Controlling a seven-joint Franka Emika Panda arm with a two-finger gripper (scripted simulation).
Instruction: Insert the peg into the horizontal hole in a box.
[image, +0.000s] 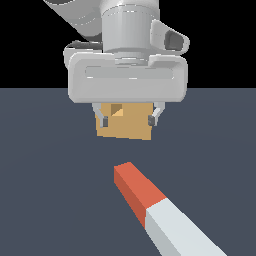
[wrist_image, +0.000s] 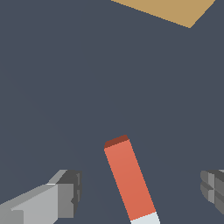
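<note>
We are hovering the gripper (image: 128, 120) spread wide and empty above the floor, in front of the box (image: 125, 124) in the exterior view, so nothing is being grasped yet. The peg (image: 160, 210) is lying flat on the floor, well apart from the box, orange end towards it. We are still needing to grasp, lift, align and insert into the hole (image: 118, 109).

The arm points straight down, its tool (image: 128, 120) hanging with fingers (image: 104, 120) spread wide and holding nothing
</note>
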